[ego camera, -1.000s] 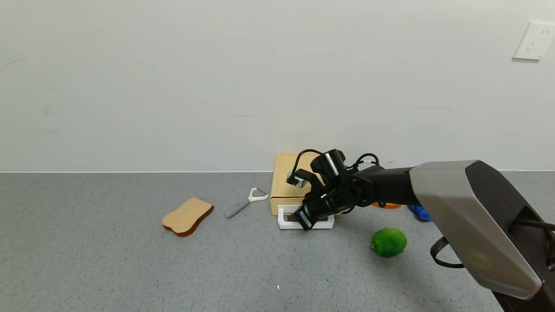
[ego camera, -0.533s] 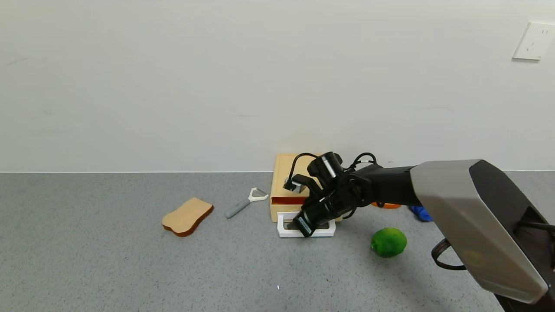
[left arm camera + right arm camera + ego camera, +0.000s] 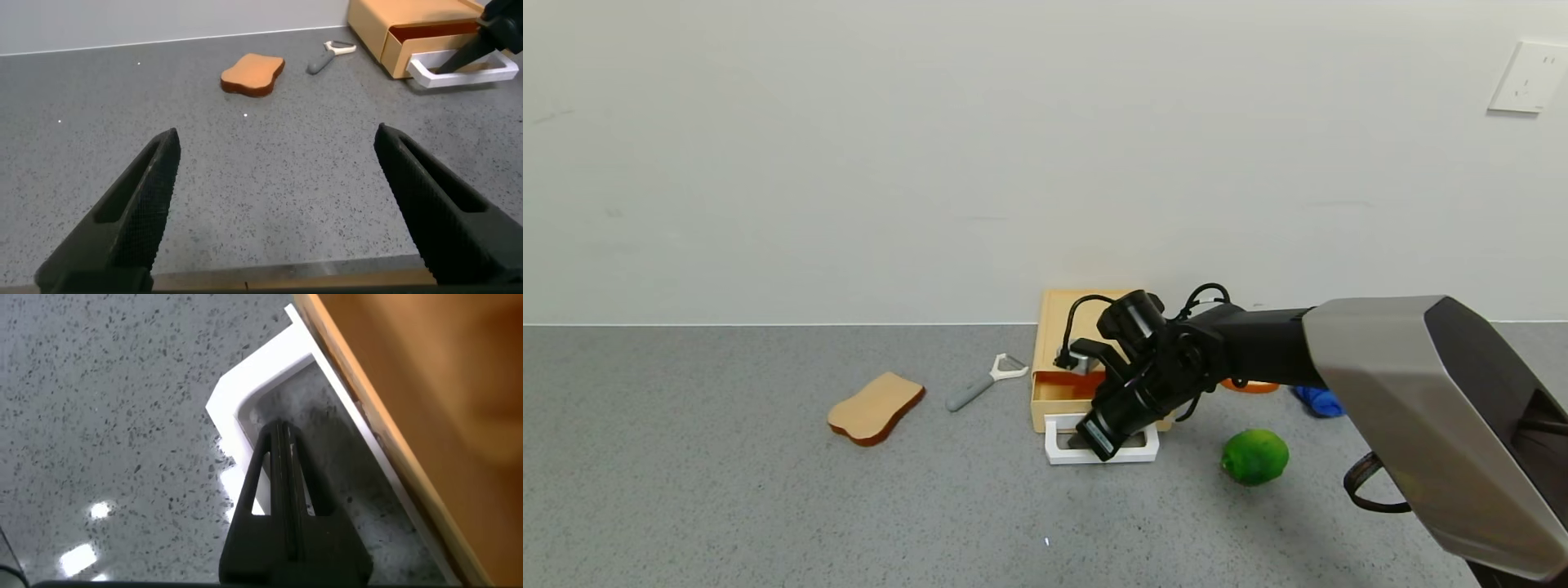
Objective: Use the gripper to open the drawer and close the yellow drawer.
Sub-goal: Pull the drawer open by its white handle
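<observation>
On the grey speckled surface [image 3: 727,490] there are, from left to right, one bread slice [image 3: 876,407], one peeler [image 3: 985,380], one drawer [image 3: 1072,371], one lime [image 3: 1254,457], one orange thing and one blue thing [image 3: 1316,400].

The bread slice lies well to the left of the drawer, and the peeler lies just beside the drawer's left side. The drawer unit stands against the wall, and its tray is pulled partly out toward the robot, with one white loop handle [image 3: 1103,448] in front.

The right gripper [image 3: 1092,438] reaches down inside this handle loop. Its jaws are pressed together, with nothing between them; in the right wrist view they [image 3: 280,469] stand inside the loop, close to its corner [image 3: 233,396].

The lime lies to the right of the drawer, apart from it. The orange thing, behind the right arm, is mostly hidden, and the blue thing is partly covered, so I cannot tell what they are.

The left gripper [image 3: 278,208] hovers over the surface well to the left of the drawer, with jaws wide apart and holding nothing.
</observation>
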### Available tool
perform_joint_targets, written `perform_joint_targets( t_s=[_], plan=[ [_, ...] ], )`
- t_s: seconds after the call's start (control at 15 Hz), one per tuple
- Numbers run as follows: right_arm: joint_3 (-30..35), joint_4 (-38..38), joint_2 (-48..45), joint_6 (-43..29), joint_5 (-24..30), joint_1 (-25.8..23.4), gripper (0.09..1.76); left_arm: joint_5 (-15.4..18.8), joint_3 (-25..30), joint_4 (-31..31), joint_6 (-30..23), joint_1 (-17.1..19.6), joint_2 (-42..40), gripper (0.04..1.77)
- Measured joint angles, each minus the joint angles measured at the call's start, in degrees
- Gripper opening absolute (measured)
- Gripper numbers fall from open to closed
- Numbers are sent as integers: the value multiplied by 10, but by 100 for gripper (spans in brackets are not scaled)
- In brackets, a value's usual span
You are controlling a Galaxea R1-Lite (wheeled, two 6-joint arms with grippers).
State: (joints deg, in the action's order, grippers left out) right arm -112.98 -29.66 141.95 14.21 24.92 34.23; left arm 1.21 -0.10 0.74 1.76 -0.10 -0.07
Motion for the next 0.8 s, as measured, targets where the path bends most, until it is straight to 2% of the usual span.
perform_joint_targets(
  t_s=[0.33,0.8],
  plan=[
    [5,-29,-6,-15,-6,7,12,0,0,0,0,0,0,172],
    [39,-29,-20,-37,-30,25,12,0,0,0,0,0,0,172]
  ],
)
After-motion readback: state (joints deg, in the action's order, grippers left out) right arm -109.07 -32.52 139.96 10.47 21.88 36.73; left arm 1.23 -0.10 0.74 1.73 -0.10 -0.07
